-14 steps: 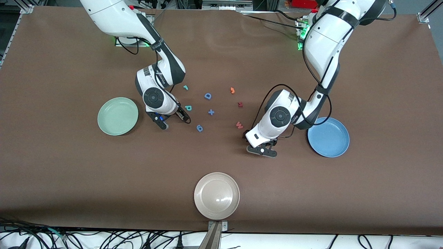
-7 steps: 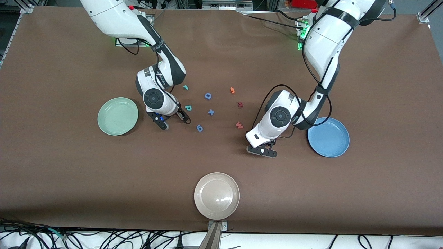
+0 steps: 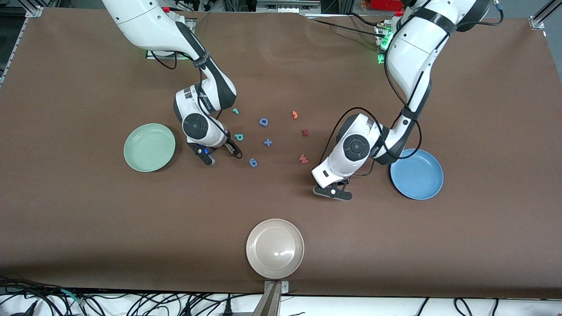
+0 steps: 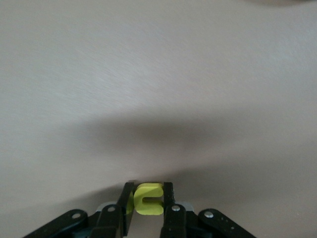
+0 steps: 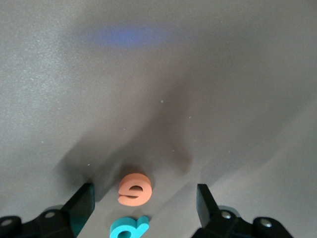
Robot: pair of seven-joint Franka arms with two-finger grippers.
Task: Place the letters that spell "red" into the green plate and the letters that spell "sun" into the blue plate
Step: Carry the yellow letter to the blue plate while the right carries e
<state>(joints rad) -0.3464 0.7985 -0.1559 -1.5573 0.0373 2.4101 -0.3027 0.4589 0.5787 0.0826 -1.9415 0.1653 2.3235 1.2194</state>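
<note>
My left gripper point(image 4: 148, 198) is shut on a yellow "u" point(image 4: 147, 199), low over the brown table. From the front, this gripper point(image 3: 332, 192) is between the red W point(image 3: 303, 158) and the blue plate point(image 3: 416, 174), and it hides the "u". My right gripper point(image 5: 143, 201) is open, its fingers either side of the orange "e" point(image 5: 133, 189). The teal "d" point(image 5: 128, 228) lies just beside the "e". In the front view the right gripper point(image 3: 224, 157) is beside the green plate point(image 3: 149, 147), next to the "d" point(image 3: 239, 137). The teal "r" point(image 3: 235, 111) lies farther back.
A blue D point(image 3: 263, 122), a blue plus point(image 3: 268, 142) and another blue piece point(image 3: 253, 163) lie mid-table. An orange hooked piece point(image 3: 295, 115) and a dark red letter point(image 3: 305, 132) lie toward the left arm's end. A beige plate point(image 3: 275, 248) sits near the front edge.
My left gripper has closed on the yellow "u". The right gripper has shifted slightly and its fingers have narrowed a little around the orange "e".
</note>
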